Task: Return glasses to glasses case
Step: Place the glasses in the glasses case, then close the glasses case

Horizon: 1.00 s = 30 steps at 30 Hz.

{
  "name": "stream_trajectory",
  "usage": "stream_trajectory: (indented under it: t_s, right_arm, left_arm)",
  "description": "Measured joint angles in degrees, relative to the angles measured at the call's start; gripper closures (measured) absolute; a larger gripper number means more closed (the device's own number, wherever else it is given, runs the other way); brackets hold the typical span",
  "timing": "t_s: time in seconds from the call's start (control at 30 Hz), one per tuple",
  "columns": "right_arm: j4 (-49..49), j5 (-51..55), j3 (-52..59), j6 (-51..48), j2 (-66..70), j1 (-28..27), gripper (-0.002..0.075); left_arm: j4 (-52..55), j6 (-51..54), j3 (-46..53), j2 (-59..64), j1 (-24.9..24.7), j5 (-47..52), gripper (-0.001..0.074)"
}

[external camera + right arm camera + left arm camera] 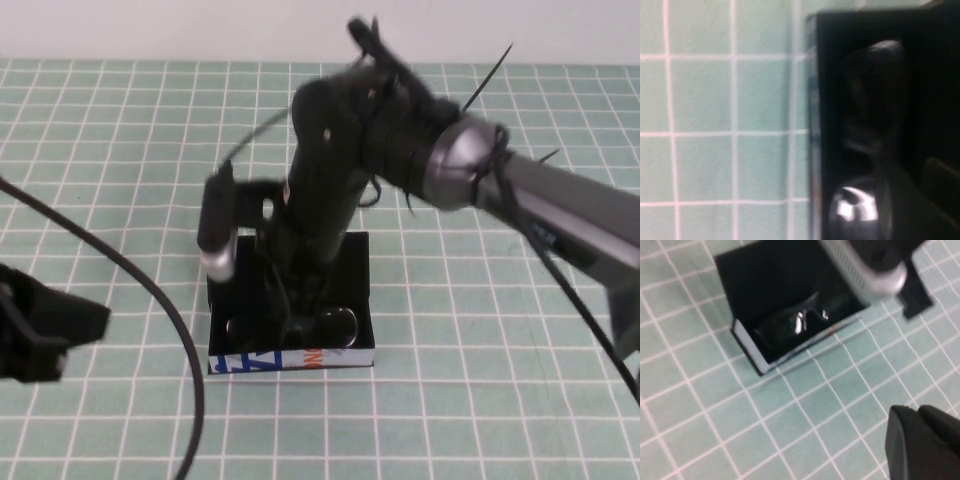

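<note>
Glasses (pixel 802 322) inside glasses case (pixel 290 360); right gripper (pixel 295 330) over them; left gripper (pixel 40 330) apart.

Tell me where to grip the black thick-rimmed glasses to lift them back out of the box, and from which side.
Probably the bridge between the lenses, from straight above: the black thick-rimmed glasses lie flat in the open black rectangular case, walls blocking side approaches. The right pincer is above the case; the left pincer sits away at the table's left.

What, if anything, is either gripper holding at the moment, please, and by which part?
It cannot be told for the right gripper: it is over the case at the glasses, contact hidden. The left gripper, off to the case's left, holds nothing.
</note>
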Motion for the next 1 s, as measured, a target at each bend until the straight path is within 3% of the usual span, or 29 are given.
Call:
stream_trajectory:
  t_s: [0.2,0.4,0.53,0.9,1.0]
  right_arm:
    - [-0.74,-0.45,-6.91,9.47,-2.34,-0.11,0.0724]
    - [-1.11,-8.04,-8.9,27.07,-2.59,-3.14,0.0736]
    - [-0.99,-8.92,-8.9,32.4,-2.38,-6.54,0.0737]
    - [11.32,-8.79,-9.05,35.54,1.32,-15.0,0.0737]
    - [13.74,-8.93,-9.05,34.55,3.09,-15.41,0.0737]
  left_arm:
    - [-7.08,6.03,8.85,3.78,0.0,-6.3,0.0737]
    - [-18.54,15.92,18.57,8.72,0.0,-17.01,0.0737]
    - [-29.01,25.81,22.42,11.85,-0.29,-19.55,0.0737]
    - [-48.82,39.81,22.96,27.27,-14.85,-33.61,0.0737]
    - [-54.94,44.21,22.96,31.05,-16.23,-35.25,0.0737]
